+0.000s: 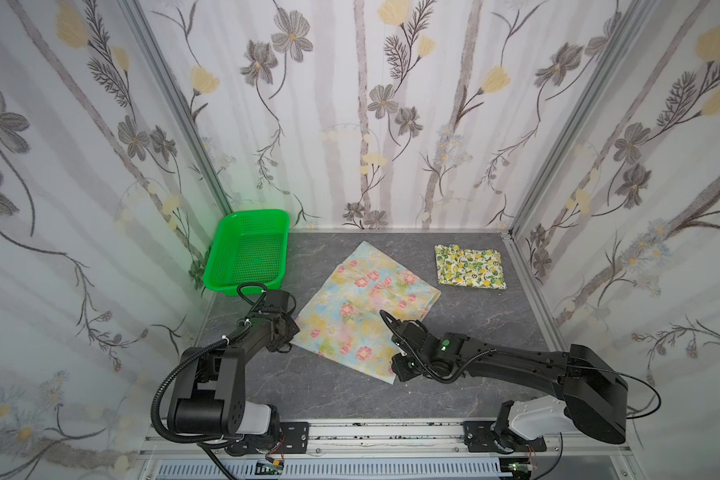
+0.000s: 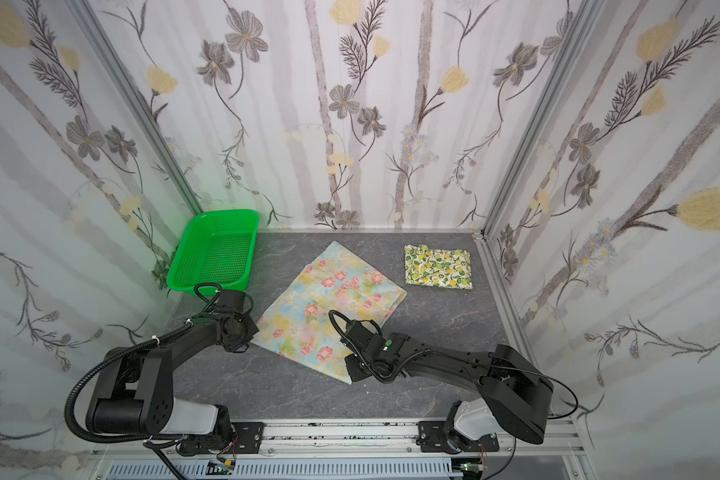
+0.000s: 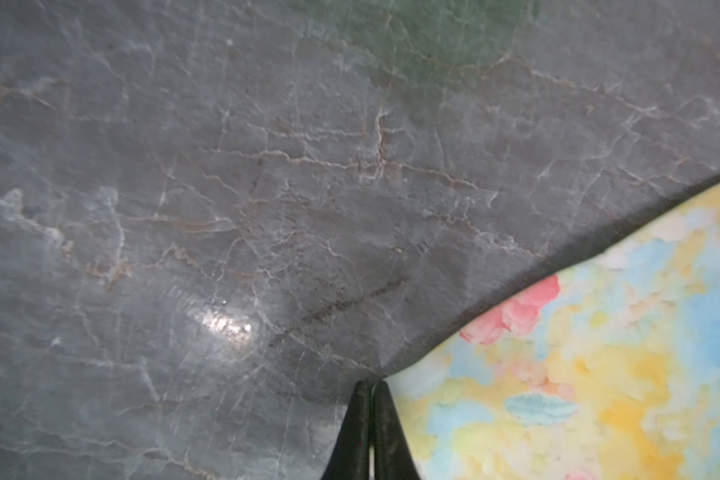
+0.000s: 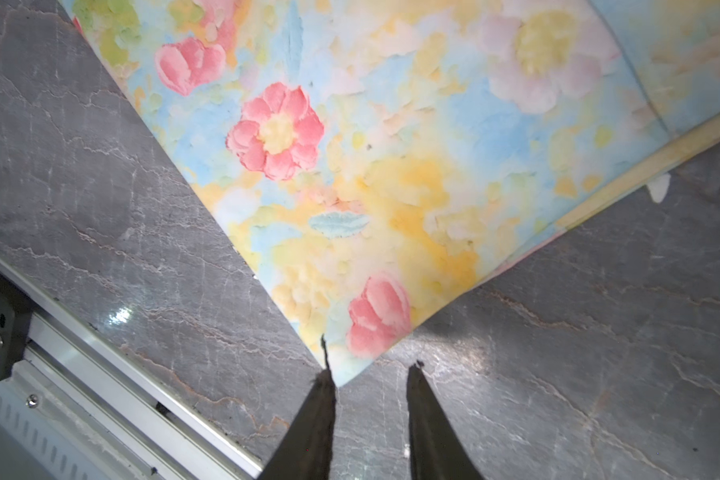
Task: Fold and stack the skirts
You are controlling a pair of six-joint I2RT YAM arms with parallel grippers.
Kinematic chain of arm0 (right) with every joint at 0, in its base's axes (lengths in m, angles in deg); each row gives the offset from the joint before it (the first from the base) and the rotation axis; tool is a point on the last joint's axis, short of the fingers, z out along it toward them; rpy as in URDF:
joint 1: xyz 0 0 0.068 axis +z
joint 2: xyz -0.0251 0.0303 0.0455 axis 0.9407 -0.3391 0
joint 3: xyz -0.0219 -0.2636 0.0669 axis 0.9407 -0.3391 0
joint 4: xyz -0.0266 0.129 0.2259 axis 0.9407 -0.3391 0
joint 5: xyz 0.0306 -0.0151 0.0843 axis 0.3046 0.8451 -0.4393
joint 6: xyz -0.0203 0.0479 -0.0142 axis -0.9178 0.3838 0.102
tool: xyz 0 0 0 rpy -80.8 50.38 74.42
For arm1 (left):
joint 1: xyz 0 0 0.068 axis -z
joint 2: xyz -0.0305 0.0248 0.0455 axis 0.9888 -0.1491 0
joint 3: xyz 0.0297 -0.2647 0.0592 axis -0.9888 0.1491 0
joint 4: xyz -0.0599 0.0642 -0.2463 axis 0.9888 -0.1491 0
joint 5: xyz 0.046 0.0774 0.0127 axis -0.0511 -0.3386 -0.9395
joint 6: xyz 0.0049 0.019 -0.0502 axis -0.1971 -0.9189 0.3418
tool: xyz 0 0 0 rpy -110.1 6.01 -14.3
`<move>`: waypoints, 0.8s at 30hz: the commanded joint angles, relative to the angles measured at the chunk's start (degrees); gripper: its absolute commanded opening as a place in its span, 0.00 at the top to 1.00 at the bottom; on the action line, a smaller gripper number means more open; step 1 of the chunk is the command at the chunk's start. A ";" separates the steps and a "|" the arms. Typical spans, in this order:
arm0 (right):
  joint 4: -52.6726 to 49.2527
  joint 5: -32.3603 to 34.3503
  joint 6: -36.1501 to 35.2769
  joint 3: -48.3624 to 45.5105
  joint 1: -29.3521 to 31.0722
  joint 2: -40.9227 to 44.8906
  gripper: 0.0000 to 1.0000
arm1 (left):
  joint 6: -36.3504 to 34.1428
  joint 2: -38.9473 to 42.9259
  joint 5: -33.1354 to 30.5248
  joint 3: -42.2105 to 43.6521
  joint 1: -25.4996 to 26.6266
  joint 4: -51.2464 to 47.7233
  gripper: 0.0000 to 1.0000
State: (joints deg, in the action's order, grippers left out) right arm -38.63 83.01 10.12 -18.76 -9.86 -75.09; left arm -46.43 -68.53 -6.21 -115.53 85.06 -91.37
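Basket (image 1: pixel 254 257): green perforated plastic, upright, at ten o'clock on the tabletop.
Tabletop (image 1: pixel 329 399): grey, marble-veined, glossy.
Walls (image 1: pixel 391 124): pale wallpaper, grey and yellow flowers, from nine to three o'clock.
Rail (image 1: pixel 391 436): aluminium, at six o'clock.

Marble table (image 1: pixel 474 324), floral skirt (image 1: pixel 362 307), lemon skirt (image 1: pixel 469 266), basket (image 1: pixel 221 249)

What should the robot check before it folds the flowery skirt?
1. Left gripper pinching a corner of the pastel skirt: ok.
2. Right gripper closed on the near corner: not ok, jaws open beside it.
3. Rest of the pastel skirt lying flat: ok.
4. Lemon skirt folded, far right: ok.
5. Green basket clear of the cloth: ok.
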 commanded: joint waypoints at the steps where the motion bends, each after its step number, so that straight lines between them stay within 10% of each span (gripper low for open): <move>1: -1.20 3.93 -1.76 1.09 1.56 -0.20 0.66 | -0.35 0.60 -0.53 -0.67 -0.04 -0.62 1.00; 24: -3.22 15.23 -8.01 8.25 13.69 -13.48 0.58 | -0.83 1.78 -0.80 -1.11 -0.04 -0.62 1.00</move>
State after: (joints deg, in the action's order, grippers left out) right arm -42.34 95.32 2.79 -11.20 3.40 -87.59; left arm -46.65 -67.00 -6.23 -116.16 85.06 -91.83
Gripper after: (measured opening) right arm 0.422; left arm 0.050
